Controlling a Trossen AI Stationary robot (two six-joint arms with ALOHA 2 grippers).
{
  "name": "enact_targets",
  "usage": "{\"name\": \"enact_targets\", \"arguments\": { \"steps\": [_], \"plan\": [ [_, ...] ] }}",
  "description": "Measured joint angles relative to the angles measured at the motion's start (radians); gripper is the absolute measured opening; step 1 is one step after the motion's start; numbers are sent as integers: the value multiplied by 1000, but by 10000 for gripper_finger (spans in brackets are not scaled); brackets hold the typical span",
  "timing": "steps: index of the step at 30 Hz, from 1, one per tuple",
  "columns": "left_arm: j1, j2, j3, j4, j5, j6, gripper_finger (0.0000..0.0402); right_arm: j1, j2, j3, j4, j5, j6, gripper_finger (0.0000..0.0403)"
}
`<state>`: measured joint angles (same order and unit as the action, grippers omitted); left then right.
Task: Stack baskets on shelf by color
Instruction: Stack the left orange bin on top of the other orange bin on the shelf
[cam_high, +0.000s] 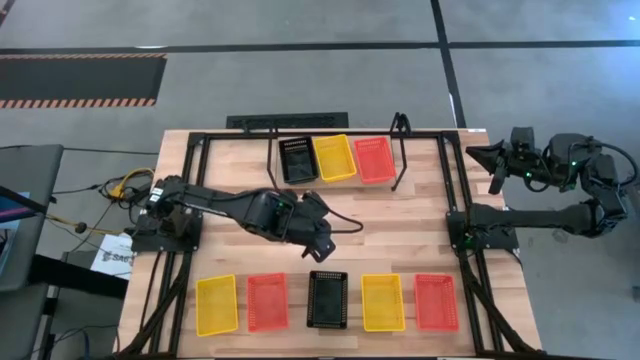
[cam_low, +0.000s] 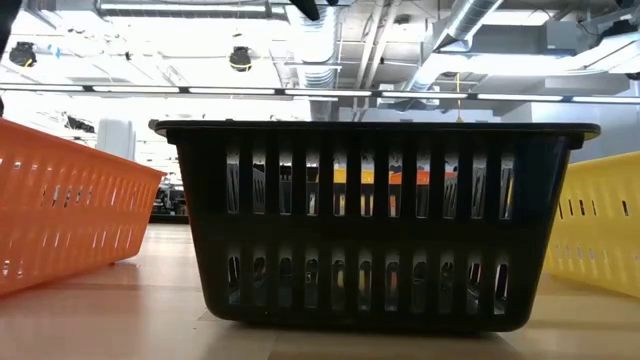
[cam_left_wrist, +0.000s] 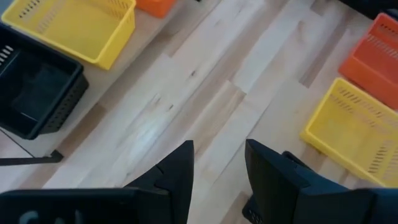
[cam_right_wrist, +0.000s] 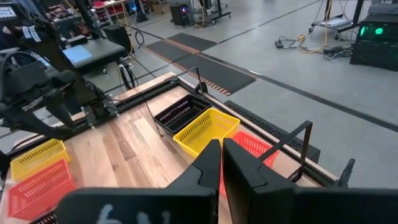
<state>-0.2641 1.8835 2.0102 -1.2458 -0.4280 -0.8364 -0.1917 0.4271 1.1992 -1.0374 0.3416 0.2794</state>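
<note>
item: left claw (cam_high: 322, 243), empty, fingers standing apart, is hovering mid-bench between the shelf (cam_high: 400, 150) and the loose black basket (cam_high: 327, 299); it is best lowered square over that basket's rim; right claw (cam_high: 497, 160), nearly together, is waiting off the bench.

Three baskets (cam_high: 333, 158) sit side by side in the shelf (cam_high: 400, 150) behind my left gripper (cam_high: 322, 243); five line the front edge.

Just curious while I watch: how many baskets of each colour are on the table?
Yellow baskets: 3
Red-orange baskets: 3
Black baskets: 2
Total: 8 baskets, three on the shelf and five in the near row.
</note>
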Motion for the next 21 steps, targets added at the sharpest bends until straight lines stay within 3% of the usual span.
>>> {"name": "enact_targets", "arguments": {
  "steps": [5,18,21],
  "plan": [
    [6,0,0,-6,17,-14,130,0,0,0,0,0,-1,38],
    [54,0,0,-5,9,157,130,0,0,0,0,10,0,38],
    [51,0,1,-75,18,164,131,0,0,0,0,10,0,38]
  ]
}}
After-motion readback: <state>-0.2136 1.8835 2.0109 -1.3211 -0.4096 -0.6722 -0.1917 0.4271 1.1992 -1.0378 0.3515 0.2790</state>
